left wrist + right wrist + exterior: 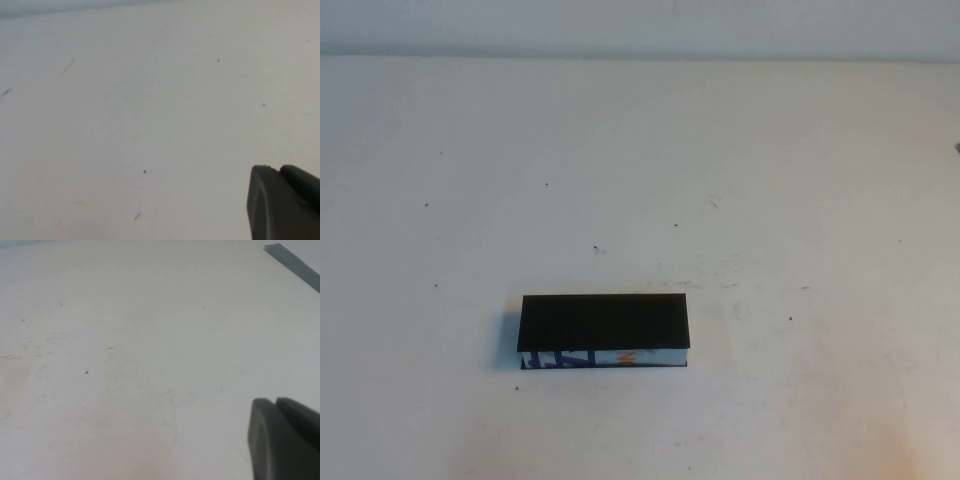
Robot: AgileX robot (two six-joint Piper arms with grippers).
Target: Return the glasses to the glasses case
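Note:
The glasses case is a black rectangular box lying shut on the white table, left of centre and near the front. Its front edge is printed in blue, white and orange. The glasses are not in view in any frame. Neither arm shows in the high view. My left gripper shows only in the left wrist view, over bare table, with its two dark fingers pressed together and nothing between them. My right gripper shows only in the right wrist view, also over bare table, with its fingers together and empty.
The white table carries small dark specks and faint scuffs. A grey strip lies on the table top at the upper right of the right wrist view. A pale wall stands behind the table's far edge.

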